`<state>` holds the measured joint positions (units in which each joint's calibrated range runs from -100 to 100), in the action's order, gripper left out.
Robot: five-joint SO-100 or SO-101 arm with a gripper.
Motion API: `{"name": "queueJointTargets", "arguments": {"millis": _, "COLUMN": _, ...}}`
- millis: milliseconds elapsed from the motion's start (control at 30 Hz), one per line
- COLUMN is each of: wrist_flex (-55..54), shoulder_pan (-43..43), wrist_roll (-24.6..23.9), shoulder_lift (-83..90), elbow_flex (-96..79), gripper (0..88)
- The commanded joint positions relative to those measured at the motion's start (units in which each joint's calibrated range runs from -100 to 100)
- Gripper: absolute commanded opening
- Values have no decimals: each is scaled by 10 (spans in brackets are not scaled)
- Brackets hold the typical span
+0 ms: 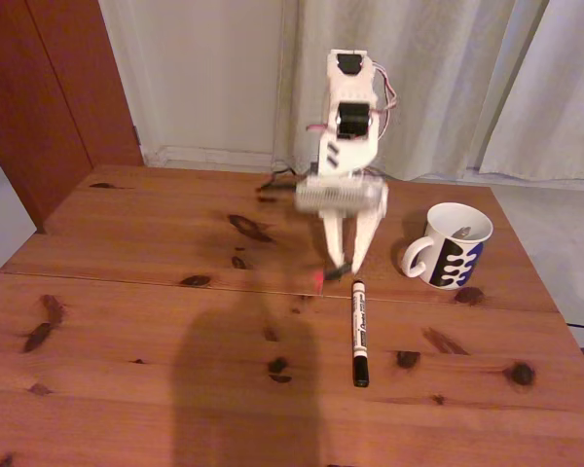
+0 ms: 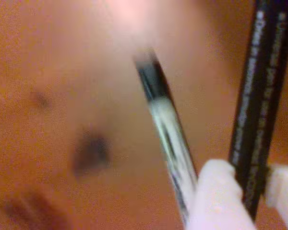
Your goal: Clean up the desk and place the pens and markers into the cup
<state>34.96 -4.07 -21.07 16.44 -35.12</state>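
Clearly a black pen (image 2: 257, 120) is pinched between the two white fingertips (image 2: 218, 191) in the wrist view, its printed barrel running up and away from the jaws, which sit narrowed tight against it. In the fixed view the same pen shows only as a dark stub with a red tip (image 1: 318, 282) below and left of the gripper (image 1: 345, 267), lifted clear of the desk (image 1: 127, 292), and the blur on the arm suggests it is mid-carry. Being held near one end, the pen hangs at a slant, which should suit dropping it tip-first into the cup (image 1: 451, 246). That cup stands to the right of the gripper, handle facing left, and something dark already rests inside (image 1: 461, 233), though it is too small to identify. One white marker (image 1: 358, 331) with a black cap lies flat on the desk just near of the gripper, pointing toward the near edge; in the wrist view it crosses the middle (image 2: 170, 143), apart from the held pen. The count visible: one pen held, one marker lying, one cup, one unclear item inside it.
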Motion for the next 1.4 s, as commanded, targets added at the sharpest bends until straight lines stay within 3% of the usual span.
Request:
{"name": "queueJointTargets", "arguments": {"millis": 0, "wrist_flex": -110, "shoulder_pan": 8, "wrist_roll": -13, "shoulder_lift": 91, "elbow_flex": -37, "gripper": 7}}
{"name": "queueJointTargets", "arguments": {"millis": 267, "wrist_flex": -265, "shoulder_pan": -36, "wrist_roll": -16, "shoulder_lift": 252, "elbow_flex": -208, "gripper": 7}}
{"name": "queueJointTargets", "arguments": {"millis": 667, "wrist_flex": -265, "shoulder_pan": -150, "wrist_roll": -15, "shoulder_lift": 445, "elbow_flex": -344, "gripper": 7}}
{"name": "queueJointTargets", "arguments": {"millis": 1133, "wrist_flex": -266, "shoulder_pan": -276, "wrist_roll": -12, "shoulder_lift": 467, "elbow_flex": -377, "gripper": 7}}
{"name": "queueJointTargets", "arguments": {"millis": 1367, "wrist_flex": -267, "shoulder_pan": -293, "wrist_roll": -17, "shoulder_lift": 458, "elbow_flex": -392, "gripper": 7}}
